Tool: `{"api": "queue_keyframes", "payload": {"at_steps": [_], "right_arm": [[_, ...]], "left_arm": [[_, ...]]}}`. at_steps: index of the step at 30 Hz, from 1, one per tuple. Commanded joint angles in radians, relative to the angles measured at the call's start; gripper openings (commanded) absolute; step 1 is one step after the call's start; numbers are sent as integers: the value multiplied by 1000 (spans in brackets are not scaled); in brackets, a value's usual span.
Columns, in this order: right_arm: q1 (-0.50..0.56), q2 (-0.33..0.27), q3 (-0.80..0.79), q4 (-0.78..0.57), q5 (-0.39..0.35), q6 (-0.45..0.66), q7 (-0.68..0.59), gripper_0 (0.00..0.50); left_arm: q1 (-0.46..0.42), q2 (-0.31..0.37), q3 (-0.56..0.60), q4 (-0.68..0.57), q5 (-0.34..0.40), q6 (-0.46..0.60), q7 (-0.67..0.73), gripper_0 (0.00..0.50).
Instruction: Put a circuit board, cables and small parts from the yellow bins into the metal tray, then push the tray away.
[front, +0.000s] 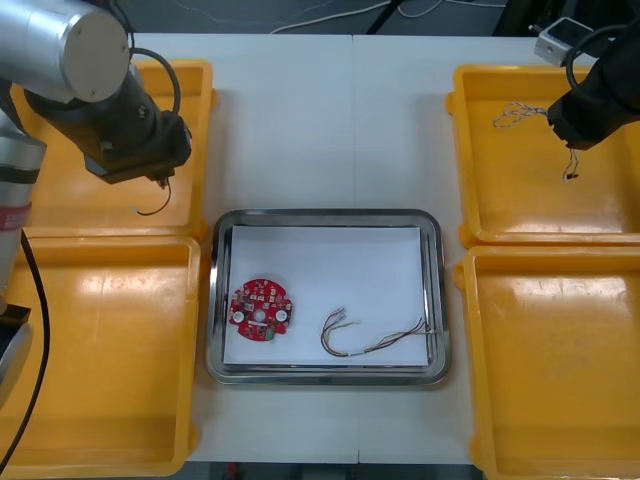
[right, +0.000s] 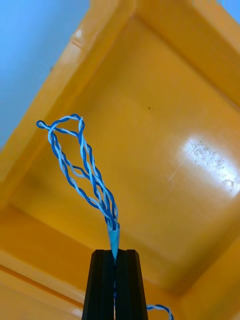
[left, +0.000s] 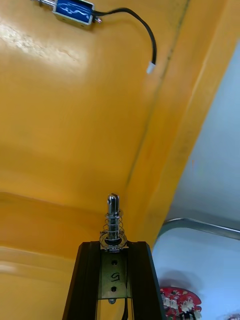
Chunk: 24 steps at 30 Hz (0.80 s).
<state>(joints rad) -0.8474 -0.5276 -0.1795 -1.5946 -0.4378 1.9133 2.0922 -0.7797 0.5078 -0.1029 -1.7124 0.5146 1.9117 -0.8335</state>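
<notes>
Left claw (left: 114, 246): small metal part (left: 113, 220); right claw (right: 115, 252): cable (right: 108, 210).

"5" on small metal part (left: 114, 272)

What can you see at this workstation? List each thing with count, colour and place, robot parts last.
yellow bins: 4, yellow, two each side.
metal tray: 1, shiny, white inside, between the bins.
circuit board: 1, red, tray's left half.
thin cable: 1, mixed colours, in tray right of board.
twisted cable: 1, blue and white, over far right bin.
small metal part: 1, silver, sprung, over far left bin.
blue-cased metal part: 1, black cable attached, lying in far left bin.
left gripper: 1, black, shut on the small metal part.
right gripper: 1, black, shut on the twisted cable.
</notes>
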Motion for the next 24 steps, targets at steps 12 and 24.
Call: {"api": "queue_keyframes", "payload": {"at_steps": [12, 24], "right_arm": [[16, 11, 9, -133, -36, 7, 8, 0], [73, -25, 9, -193, -71, 7, -11, 0]], "left_arm": [[5, 5, -147, -112, 33, 8, 165, 0], [34, -8, -261, -182, -7, 8, 205, 0]]}}
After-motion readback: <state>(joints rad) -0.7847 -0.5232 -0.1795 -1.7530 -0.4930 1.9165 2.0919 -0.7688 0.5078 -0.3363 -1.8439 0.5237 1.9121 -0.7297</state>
